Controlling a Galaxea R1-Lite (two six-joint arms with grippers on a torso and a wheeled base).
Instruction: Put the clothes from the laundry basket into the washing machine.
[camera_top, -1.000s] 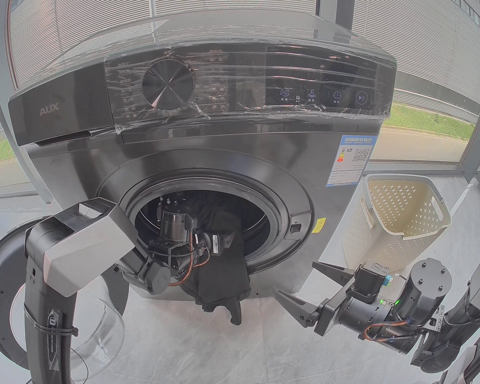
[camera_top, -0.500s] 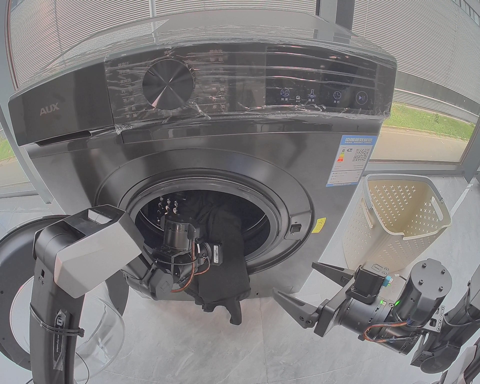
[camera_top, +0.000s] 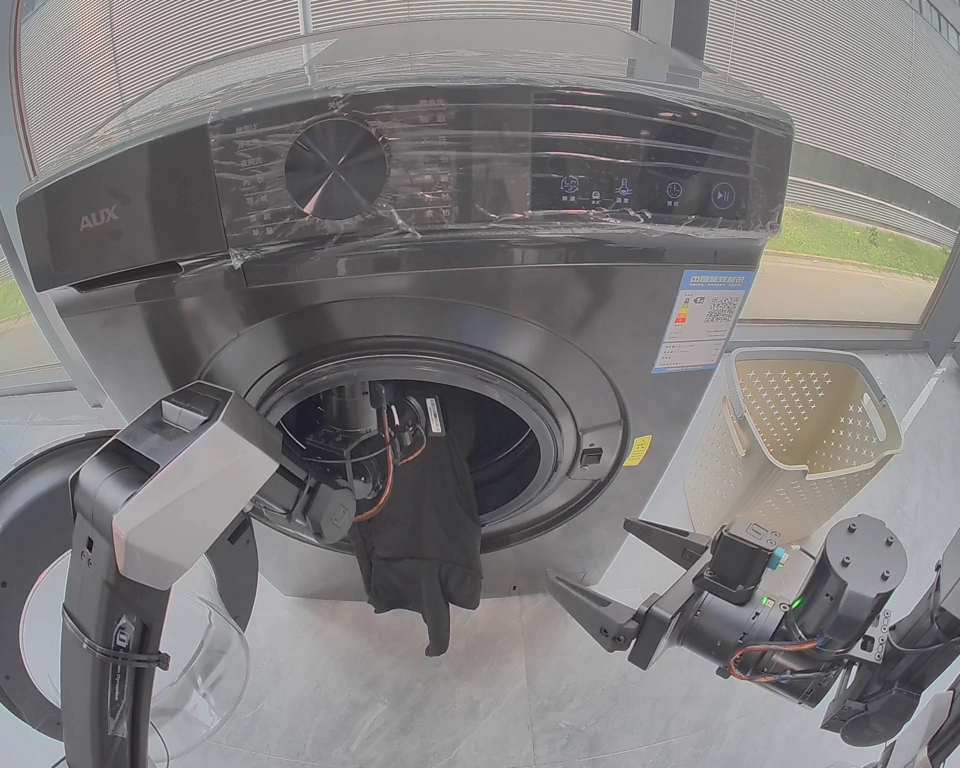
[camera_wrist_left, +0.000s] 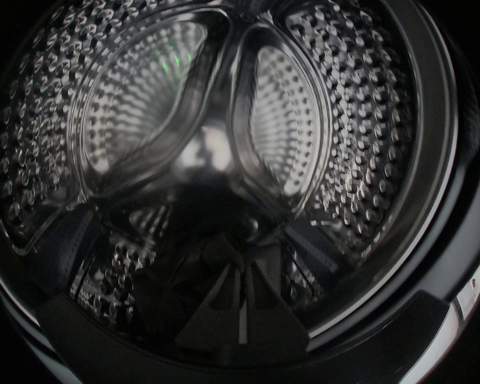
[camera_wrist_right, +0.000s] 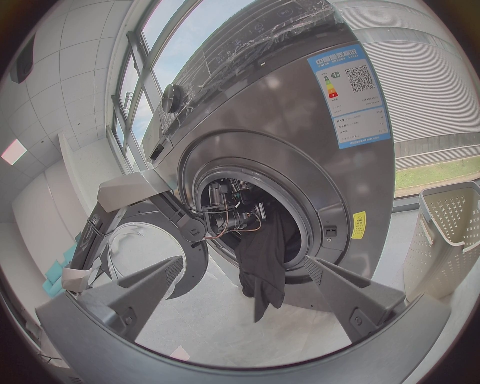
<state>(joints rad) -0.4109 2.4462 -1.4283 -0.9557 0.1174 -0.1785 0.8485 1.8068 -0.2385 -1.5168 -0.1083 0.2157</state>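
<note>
One black garment (camera_top: 425, 530) hangs half outside the washing machine (camera_top: 600, 330). The left gripper (camera_wrist_left: 241, 274), clenched on it, has pushed up into the drum (camera_wrist_left: 360, 100). Right gripper (camera_top: 590, 560) gapes, idle.

From my end this reads as a glass-walled test/demo rm, not a lived-in home laundry. One washing machine (camera_top: 450, 290) stands alone on pale marble-look floor tiles (camera_top: 400, 700). Its ctrl panel is under clear wrap film (camera_top: 480, 170) w/ an energy label (camera_top: 702, 320) on the front, so it looks showroom-new. Tall glazing (camera_wrist_right: 142, 115) runs behind & beside it. Outside I see grass (camera_top: 860, 243), a road (camera_top: 830, 290) & a ribbed grey bldg (camera_top: 850, 90). Right wrist cam shows white ceiling panels (camera_wrist_right: 75, 50) & plain white walls (camera_wrist_right: 45, 200). Laundry bits: cream laundry basket (camera_top: 800, 440) just beside the machine, black garment (camera_top: 425, 530) hanging out of the drum mouth.
</note>
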